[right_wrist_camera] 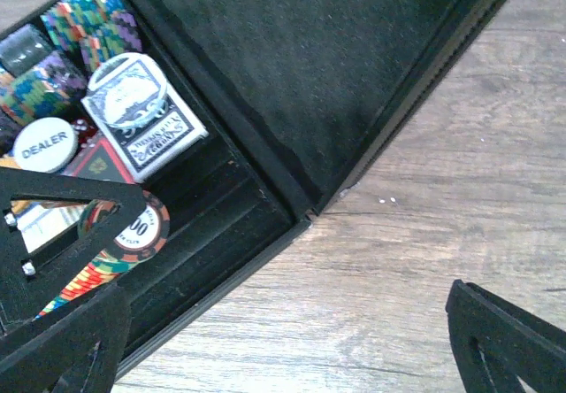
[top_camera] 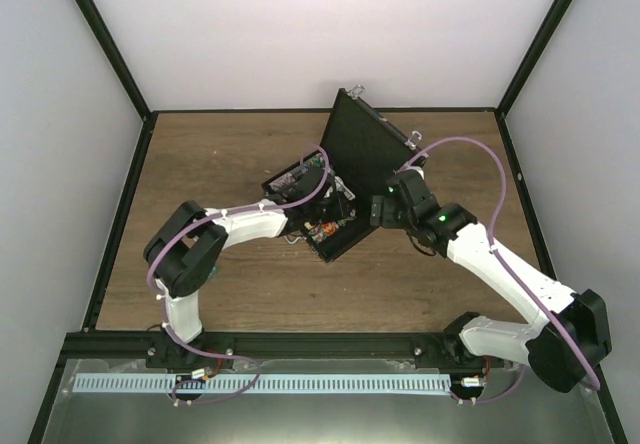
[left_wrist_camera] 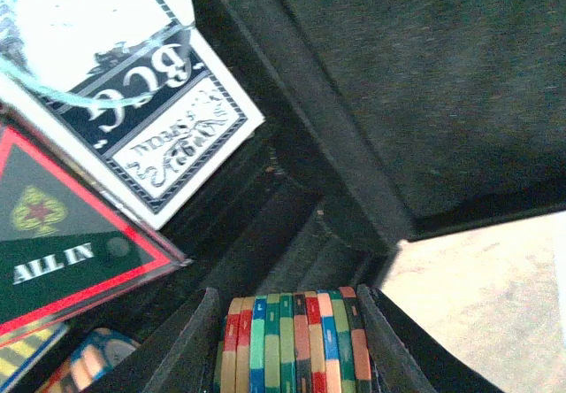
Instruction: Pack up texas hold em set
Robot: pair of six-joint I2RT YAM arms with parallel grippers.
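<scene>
Left fingers [left_wrist_camera: 190, 353] clamp a chip stack [left_wrist_camera: 292, 344]; right fingers [right_wrist_camera: 508, 344] gape wide, empty. Recommend aligning stack with a vacant groove [right_wrist_camera: 221, 220] in the case [right_wrist_camera: 354, 74] before release.

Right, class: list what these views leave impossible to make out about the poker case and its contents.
Top view: case contents, covered by left arm, too small.
Left wrist view: chip stack cut off by bottom edge; card deck lettering blurred.
Right wrist view: end chip of held stack partly behind a finger of the left gripper.

"DEALER" button [right_wrist_camera: 44, 142], "ALL IN" triangle [left_wrist_camera: 66, 229]
</scene>
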